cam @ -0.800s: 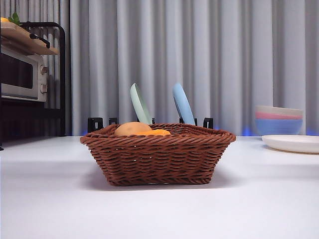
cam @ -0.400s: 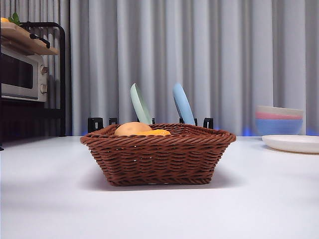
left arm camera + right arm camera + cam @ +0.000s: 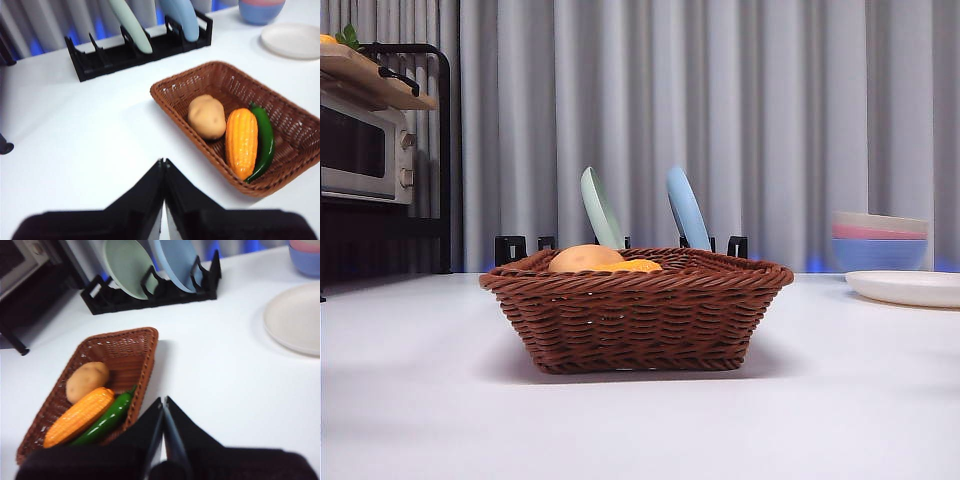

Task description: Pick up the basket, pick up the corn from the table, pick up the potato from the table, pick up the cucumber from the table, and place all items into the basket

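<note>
Both arms are up and clear of the action! The left gripper (image 3: 163, 165) sits at the bottom centre of its wrist view, jaws pressed together and holding nothing. The right gripper (image 3: 163, 404) is the same: jaws closed, empty.

The basket (image 3: 197, 82) lies on the table (image 3: 75, 130) at the right of the left wrist frame, up and to the right of those jaws. In the right wrist frame it falls to the lower left of the jaws, and neither arm looks clearly nearer.

Inside, three items lie side by side. The potato (image 3: 206, 116) sits toward one end, with the corn (image 3: 241, 141) touching it. The cucumber (image 3: 265, 140) rests against the corn on its far side, its long axis roughly parallel to the cob's and to the basket's long side.

From the front view, only the potato and a sliver of corn peek over the braided rim. I'd call the loading finished: nothing of the task remains loose on the table.
</note>
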Controlling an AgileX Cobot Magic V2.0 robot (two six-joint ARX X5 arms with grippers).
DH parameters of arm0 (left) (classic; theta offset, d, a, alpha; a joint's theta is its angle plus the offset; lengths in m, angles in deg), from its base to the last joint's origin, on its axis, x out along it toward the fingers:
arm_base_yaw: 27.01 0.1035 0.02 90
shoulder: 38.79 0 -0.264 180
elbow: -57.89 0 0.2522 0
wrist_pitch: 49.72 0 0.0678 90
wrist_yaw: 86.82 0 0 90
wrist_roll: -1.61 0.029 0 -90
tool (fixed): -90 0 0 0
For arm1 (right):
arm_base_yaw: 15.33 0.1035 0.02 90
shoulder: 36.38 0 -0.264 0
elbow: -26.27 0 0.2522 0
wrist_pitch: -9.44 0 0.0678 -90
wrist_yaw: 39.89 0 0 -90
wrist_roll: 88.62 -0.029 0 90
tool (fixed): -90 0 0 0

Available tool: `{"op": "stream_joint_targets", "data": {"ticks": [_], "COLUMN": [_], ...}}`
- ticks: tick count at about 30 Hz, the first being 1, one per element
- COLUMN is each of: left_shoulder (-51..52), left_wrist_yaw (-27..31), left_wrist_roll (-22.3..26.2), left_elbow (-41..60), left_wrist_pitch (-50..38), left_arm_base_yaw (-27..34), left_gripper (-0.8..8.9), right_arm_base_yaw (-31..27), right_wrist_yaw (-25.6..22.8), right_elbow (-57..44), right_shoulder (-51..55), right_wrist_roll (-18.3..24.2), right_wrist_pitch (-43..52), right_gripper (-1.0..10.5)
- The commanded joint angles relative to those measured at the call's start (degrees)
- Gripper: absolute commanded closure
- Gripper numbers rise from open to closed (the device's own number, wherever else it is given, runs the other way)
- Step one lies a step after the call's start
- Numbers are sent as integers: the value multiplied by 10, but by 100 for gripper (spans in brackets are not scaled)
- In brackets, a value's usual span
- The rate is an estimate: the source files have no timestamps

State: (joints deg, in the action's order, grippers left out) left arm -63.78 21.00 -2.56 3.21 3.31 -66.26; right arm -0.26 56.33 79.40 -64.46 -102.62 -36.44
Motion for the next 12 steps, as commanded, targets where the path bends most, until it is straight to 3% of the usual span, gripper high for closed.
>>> {"op": "stream_joint_targets", "data": {"ticks": [1,5,7,9,12], "left_shoulder": [0,0,13,32,66], "left_wrist_yaw": [1,1,15,19,-23], "left_wrist_roll": [-6,0,44,55,76], "left_elbow": [2,2,2,8,42], "left_wrist_pitch": [-1,-2,0,-19,-87], "left_arm_base_yaw": [-2,-2,6,31,95], "left_gripper": [814,814,814,814,814], "right_arm_base_yaw": [2,2,1,1,1], "right_wrist_yaw": [-25,-28,-40,-57,-65], "right_elbow": [0,0,0,0,0], "right_shoulder": [-3,-5,-5,-5,-5], "right_wrist_roll": [-11,-11,-11,-11,-11], "right_wrist_pitch": [1,1,1,-1,-1], "right_gripper": [945,945,945,945,945]}}
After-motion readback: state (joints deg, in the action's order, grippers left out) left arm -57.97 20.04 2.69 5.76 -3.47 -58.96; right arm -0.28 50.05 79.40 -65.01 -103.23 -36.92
